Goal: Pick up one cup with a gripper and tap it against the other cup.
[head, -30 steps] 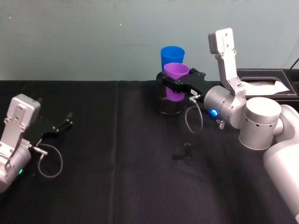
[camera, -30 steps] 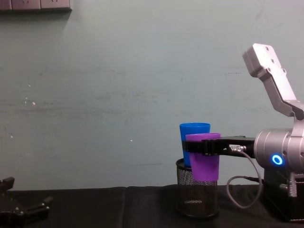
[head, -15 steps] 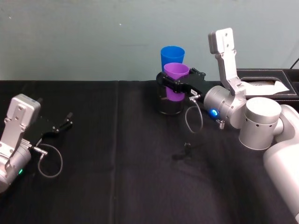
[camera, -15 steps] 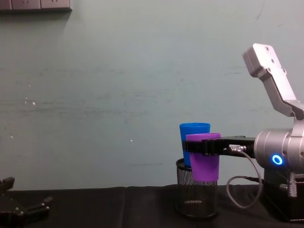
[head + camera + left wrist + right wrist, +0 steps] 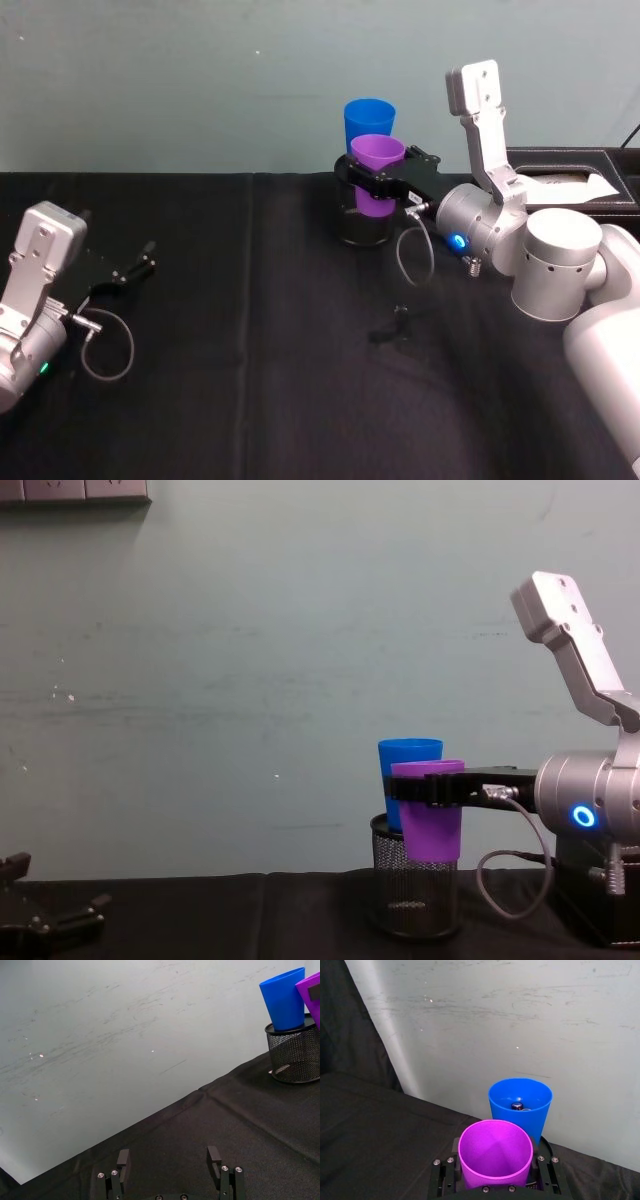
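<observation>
1. A tabletop [image 5: 250, 380] covered in black cloth stands against a pale green wall.
2. A black wire-mesh pen holder [image 5: 362, 228] stands near the far edge of the tabletop, about midway between its left and right edges.
3. A bright blue plastic tumbler [image 5: 369, 118] stands upright in the pen holder, with most of its height rising above the mesh rim. The right wrist view shows a small dark item at the bottom of it, too small to identify.
4. The right gripper [image 5: 372, 185], a black flat clamp on a silver-grey arm with a glowing blue ring, reaches in from the right edge. Its jaws are closed on a purple plastic tumbler [image 5: 377, 160], gripping it just below the rim.
5. The purple tumbler is upright and held off the tabletop, just beside the blue tumbler on the side nearer the robot. Its rim sits lower than the blue rim. In the chest view its base hangs below the pen holder's rim, in front of the mesh. Whether the two tumblers touch cannot be told.
6. The left gripper [image 5: 135, 268] lies low near the left edge of the tabletop, well apart from the cups. Its jaws are spread wide and hold nothing.
7. A black box [image 5: 570, 185] with white paper on it sits at the far right corner.
</observation>
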Controlling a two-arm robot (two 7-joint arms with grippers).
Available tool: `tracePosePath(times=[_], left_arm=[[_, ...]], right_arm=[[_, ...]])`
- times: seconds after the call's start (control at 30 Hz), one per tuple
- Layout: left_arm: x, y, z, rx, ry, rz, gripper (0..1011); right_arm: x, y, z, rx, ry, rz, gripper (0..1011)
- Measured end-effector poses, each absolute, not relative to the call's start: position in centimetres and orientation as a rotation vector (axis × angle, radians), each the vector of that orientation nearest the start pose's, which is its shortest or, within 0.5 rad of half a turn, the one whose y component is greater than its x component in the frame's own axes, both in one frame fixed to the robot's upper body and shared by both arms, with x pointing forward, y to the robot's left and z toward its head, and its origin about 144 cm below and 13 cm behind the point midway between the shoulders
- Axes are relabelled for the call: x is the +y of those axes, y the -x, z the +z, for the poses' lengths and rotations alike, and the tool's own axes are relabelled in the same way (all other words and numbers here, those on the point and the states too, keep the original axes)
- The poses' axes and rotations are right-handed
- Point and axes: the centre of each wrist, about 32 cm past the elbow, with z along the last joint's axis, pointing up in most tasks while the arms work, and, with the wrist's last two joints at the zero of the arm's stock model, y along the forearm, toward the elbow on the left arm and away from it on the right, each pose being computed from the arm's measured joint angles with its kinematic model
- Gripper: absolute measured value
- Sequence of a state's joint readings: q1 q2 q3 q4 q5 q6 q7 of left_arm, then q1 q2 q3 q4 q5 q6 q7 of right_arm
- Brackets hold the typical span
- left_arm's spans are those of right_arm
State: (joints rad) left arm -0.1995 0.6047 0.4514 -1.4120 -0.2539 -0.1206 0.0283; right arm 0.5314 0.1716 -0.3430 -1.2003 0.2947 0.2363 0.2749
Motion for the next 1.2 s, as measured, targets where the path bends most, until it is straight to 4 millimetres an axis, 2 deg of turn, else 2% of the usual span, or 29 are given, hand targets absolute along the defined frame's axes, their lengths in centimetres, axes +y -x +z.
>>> tracePosePath(times=[1.2], left_arm=[[30.97, -48.86, 113.98, -0.285, -0.304, 1.248, 1000]], right_arm=[[-19.73, -59.28, 121.72, 0.094, 0.122, -1.047, 737]])
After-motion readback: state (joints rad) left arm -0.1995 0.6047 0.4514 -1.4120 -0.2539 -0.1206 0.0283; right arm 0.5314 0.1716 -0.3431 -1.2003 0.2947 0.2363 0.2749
